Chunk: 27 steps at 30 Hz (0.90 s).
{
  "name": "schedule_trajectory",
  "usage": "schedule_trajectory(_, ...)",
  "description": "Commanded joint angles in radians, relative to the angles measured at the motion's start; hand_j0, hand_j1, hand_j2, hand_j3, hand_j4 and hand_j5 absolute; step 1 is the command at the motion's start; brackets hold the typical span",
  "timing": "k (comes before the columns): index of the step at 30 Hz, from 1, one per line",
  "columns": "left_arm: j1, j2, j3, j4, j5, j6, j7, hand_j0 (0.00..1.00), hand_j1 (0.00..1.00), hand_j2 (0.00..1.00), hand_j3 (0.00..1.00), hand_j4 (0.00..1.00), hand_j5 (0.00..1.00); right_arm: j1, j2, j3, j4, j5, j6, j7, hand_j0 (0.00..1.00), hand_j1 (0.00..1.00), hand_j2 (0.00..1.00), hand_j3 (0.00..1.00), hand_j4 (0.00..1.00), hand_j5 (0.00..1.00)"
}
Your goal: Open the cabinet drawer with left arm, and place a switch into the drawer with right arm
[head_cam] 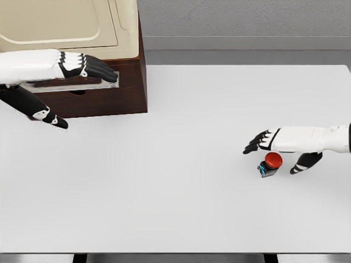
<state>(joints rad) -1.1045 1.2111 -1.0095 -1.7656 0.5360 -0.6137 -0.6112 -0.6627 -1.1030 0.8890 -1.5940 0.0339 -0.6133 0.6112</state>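
Note:
A dark brown cabinet [123, 82] with a cream top stands at the table's back left. Its drawer [77, 85] shows a thin open slot with a pale rim. My left hand [90, 68] hovers flat over that drawer front, fingers stretched out and holding nothing; its thumb [52, 119] hangs lower in front of the cabinet. The switch [270, 164], a red button on a small dark base, sits on the table at the right. My right hand [274, 145] is directly above and around it, fingers extended to the left and thumb [304, 163] to its right, not closed on it.
The white table [175, 208] spans the view, with its front edge near the bottom of the picture. A grey wall and floor strip lie behind the cabinet.

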Motion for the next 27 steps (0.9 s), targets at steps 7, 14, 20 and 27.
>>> schedule_trajectory(7,-0.002,0.005,-0.031,0.0,0.001,0.003,0.0,0.97,0.97,0.97,0.97,0.97,0.97,0.0,0.015,0.028,0.014,-0.006,0.002,0.0,1.0,1.0,1.0,1.0,1.0,1.0)
schedule_trajectory(14,-0.009,-0.073,-0.037,0.011,-0.033,0.003,0.0,0.97,0.97,0.97,0.97,0.97,0.97,-0.002,0.04,0.038,0.066,-0.005,0.002,0.0,1.0,1.0,1.0,1.0,1.0,1.0)
schedule_trajectory(20,-0.014,-0.107,-0.041,0.048,-0.03,0.003,0.0,0.96,0.96,0.96,0.96,0.96,0.96,-0.003,0.043,0.038,0.057,-0.003,0.002,0.0,0.94,0.94,0.94,0.94,0.94,0.94)
schedule_trajectory(27,-0.008,-0.035,-0.037,0.044,-0.001,0.106,0.0,0.96,0.96,0.96,0.96,0.96,0.96,-0.003,0.043,0.038,0.054,-0.003,0.002,0.0,0.8,0.8,0.8,0.8,0.8,0.8)
